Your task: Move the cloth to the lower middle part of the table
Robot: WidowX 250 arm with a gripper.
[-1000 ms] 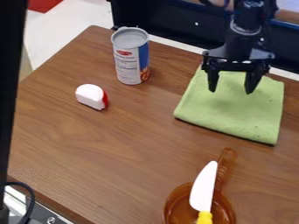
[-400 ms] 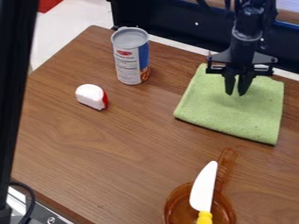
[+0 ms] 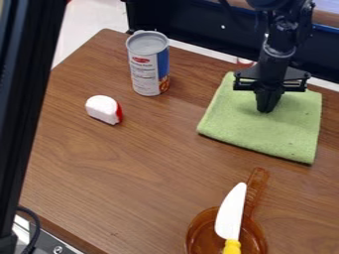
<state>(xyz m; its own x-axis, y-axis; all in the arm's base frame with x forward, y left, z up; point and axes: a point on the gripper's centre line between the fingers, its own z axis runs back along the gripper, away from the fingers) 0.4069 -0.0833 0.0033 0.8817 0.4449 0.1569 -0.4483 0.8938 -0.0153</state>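
While the cloth (image 3: 258,131) lies flat at the upper right of the surface (image 3: 132,173), the hand (image 3: 267,106) is hanging down over its back half. The two fingers of the hand are brought together, with no opening that I can see between them. Their tips are at the cloth, but whether they have hold of a bit of it, I cannot tell.

To the left of the cloth, and apart from it, the can (image 3: 147,64) stands upright. The small white and red piece (image 3: 103,109) is on the surface, farther left and lower in the view than the can. At the bottom of the view is the brown pan (image 3: 198,237), its handle directed up towards the cloth. Across the pan lies the knife (image 3: 232,213), with white blade and yellow grip.
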